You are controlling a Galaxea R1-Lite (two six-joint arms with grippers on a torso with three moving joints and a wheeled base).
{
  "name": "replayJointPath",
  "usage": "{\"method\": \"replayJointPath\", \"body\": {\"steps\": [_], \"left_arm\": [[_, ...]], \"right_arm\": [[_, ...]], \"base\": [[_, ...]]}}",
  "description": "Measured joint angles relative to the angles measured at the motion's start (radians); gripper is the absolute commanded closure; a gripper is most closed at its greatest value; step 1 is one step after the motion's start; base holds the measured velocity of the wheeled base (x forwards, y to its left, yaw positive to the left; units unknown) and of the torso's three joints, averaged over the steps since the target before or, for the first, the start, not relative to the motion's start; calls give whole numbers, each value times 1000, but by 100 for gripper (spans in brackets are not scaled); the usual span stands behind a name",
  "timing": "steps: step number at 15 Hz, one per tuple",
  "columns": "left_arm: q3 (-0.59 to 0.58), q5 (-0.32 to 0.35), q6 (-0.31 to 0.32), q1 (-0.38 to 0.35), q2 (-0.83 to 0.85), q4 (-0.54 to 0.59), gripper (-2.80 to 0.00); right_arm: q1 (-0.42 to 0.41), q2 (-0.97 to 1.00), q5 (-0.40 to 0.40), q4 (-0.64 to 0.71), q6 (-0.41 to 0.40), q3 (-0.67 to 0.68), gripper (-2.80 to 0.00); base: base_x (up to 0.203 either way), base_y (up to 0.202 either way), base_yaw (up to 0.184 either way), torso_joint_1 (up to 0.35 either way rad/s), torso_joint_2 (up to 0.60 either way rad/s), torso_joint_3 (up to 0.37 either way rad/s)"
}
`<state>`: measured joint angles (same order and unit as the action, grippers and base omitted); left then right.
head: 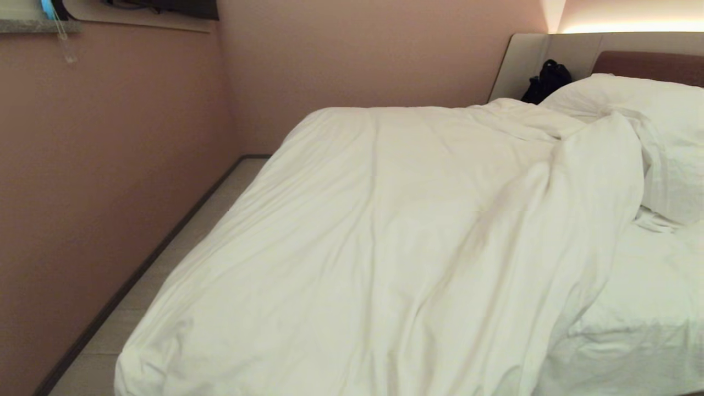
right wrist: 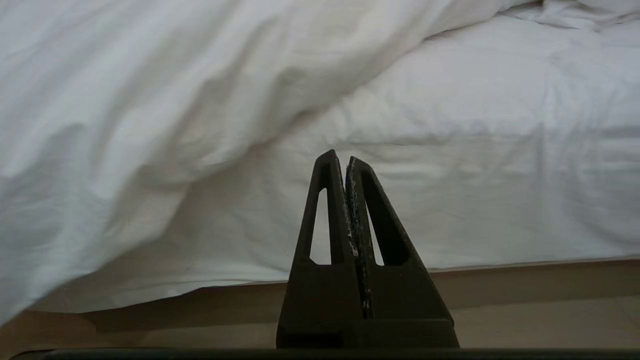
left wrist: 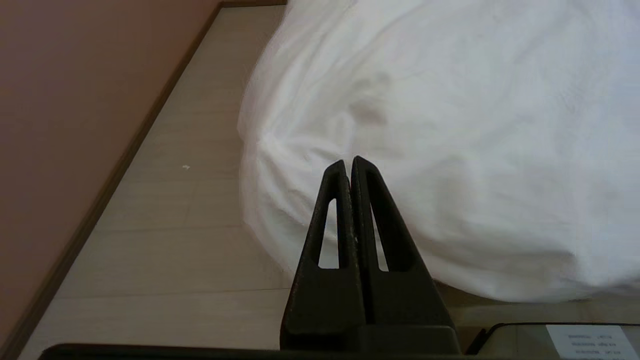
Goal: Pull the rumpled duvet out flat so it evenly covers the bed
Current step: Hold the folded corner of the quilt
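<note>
Duvet (head: 385,231), thick rumpled white cotton — bunched leftward, baring the white-sheeted bed (head: 649,308); left gripper (left wrist: 350,162) and right gripper (right wrist: 345,157) closed, empty, short of it.

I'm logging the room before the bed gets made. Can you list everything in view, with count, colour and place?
duvet: one, white, bunched toward the wall side of the bed, leaving the right part uncovered
bed: one, white sheet, beige base
pillows: at least one, white, at the headboard
headboard: one, brown
bag: one, black, beside the pillows
floor: pale, between bed and wall
left gripper: one, black, shut, off the duvet
right gripper: one, black, shut, facing the bed's edge
</note>
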<state>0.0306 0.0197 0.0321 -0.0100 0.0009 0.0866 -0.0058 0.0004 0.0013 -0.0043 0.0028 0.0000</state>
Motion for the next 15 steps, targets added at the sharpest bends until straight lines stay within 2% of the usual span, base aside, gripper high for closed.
{"method": "replayJointPath", "body": {"steps": [15], "left_arm": [[-1, 0, -10, 0, 0, -6, 0]], "right_arm": [[0, 0, 0, 0, 0, 0, 0]], "base": [[0, -194, 0, 3, 2, 3]]}}
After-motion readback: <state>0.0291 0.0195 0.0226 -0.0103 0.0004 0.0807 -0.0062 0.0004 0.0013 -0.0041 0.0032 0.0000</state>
